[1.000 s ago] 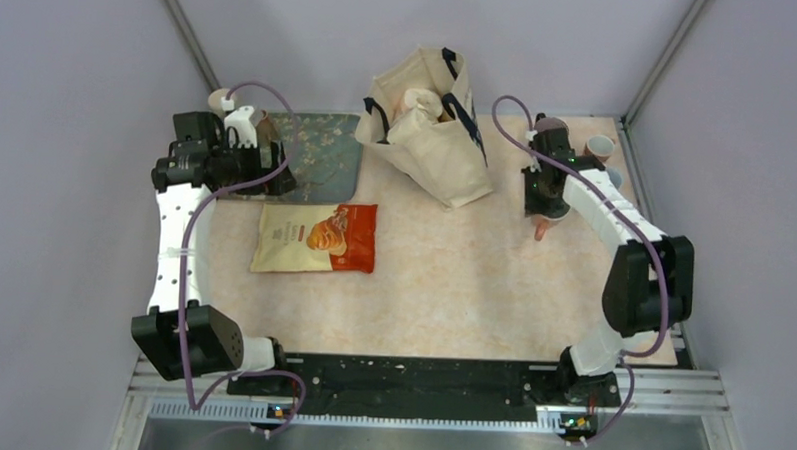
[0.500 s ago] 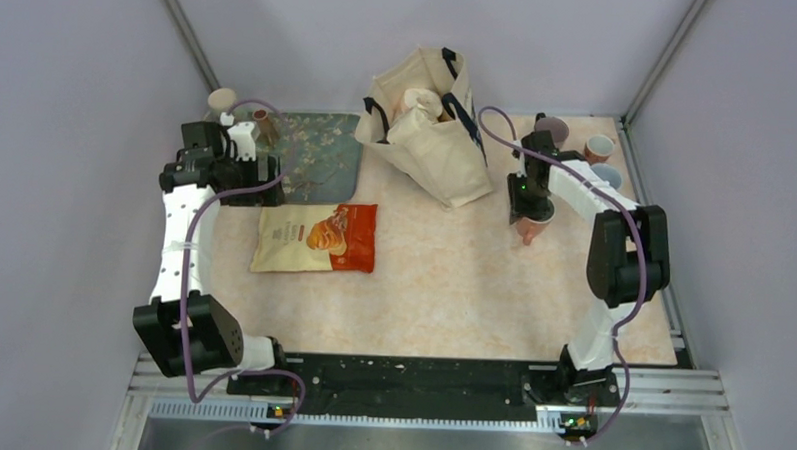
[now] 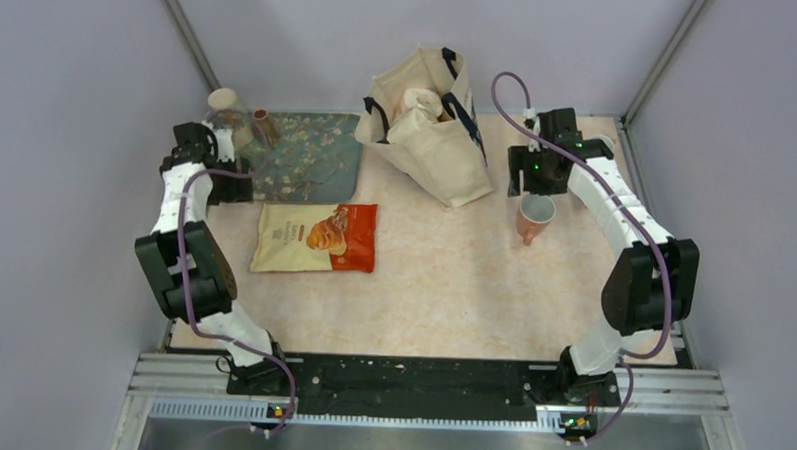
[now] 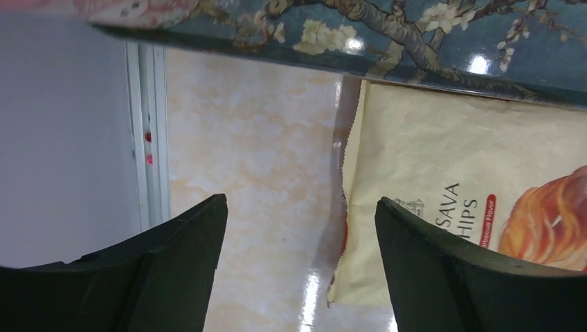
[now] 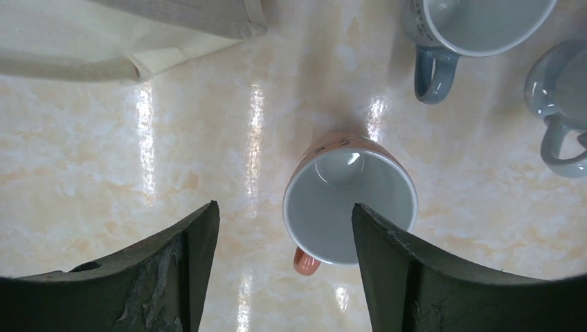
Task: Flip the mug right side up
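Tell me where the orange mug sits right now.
In the top view the orange mug stands upright on the table's right side, just right of the tote bag and beneath the open right gripper.

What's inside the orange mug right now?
Nothing visible: the orange mug stands upright, its white interior bare down to the bottom. A finger of the right gripper covers a sliver of its rim.

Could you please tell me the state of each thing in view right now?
orange mug: upright, mouth up, standing free on the table
right gripper: open, holding nothing
left gripper: open, empty
tote bag: standing, mouth open
chips bag: lying flat
blue-grey mugs: one upright, one upside down
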Controlling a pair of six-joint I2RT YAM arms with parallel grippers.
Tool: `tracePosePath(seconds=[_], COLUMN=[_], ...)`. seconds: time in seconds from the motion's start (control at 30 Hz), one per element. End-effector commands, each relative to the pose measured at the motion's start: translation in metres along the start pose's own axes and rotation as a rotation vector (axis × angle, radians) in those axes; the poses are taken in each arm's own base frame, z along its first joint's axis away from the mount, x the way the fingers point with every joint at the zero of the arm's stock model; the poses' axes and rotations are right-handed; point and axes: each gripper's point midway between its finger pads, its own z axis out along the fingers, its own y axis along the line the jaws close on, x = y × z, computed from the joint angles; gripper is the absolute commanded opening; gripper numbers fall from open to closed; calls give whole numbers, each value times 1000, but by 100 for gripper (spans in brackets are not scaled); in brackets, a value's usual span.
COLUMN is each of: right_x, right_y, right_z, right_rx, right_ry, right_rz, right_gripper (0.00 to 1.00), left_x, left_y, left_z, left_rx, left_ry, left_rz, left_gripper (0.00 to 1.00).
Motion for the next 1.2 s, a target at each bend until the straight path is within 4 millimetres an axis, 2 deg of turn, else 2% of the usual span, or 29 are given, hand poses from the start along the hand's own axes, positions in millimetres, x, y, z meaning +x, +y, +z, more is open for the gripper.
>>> tracePosePath(seconds=[0.0, 0.03, 0.1, 0.2, 0.37, 0.5, 0.6, 0.7, 0.87, 0.93, 1.1, 1.17], right_x=[-18, -17, -14, -13, -9, -6, -4, -1, 2, 3, 6, 7], right_y=[-1, -1, -1, 1, 4, 3, 2, 2, 1, 2, 3, 4], right_z=[-34, -36, -38, -40, -38, -41, -45, -46, -42, -40, -31, -29], right_rx=[-2, -4, -5, -16, -30, -14, -4, 0, 4, 5, 2, 2], right_ry=[-92, -91, -89, -89, -65, -48, -50, -46, -30, -22, 3, 12], right_rz=[-41, -45, -48, -47, -36, -36, -34, -32, -29, -28, -33, -37], right_gripper=[71, 71, 71, 71, 71, 71, 71, 71, 71, 71, 71, 71], left_x=[-55, -58, -63, -70, -82, -106, -112, -116, -108, -113, -152, -173], left_y=[1, 4, 25, 54, 65, 71, 68, 64, 38, 25, -7, -7], left_z=[-3, -3, 4, 14, 37, 55, 73, 83, 87, 83, 65, 64], left_rx=[68, 71, 15, -98, -156, -223, -227, -234, -169, -159, -161, -206], left_ry=[-117, -98, -17, 135, 244, 269, 298, 305, 316, 280, 94, 40], left_rz=[438, 569, 819, 1029, 1277, 1375, 1404, 1441, 1500, 1499, 1429, 1392], left_gripper=[86, 89, 92, 92, 92, 93, 93, 92, 91, 91, 93, 96])
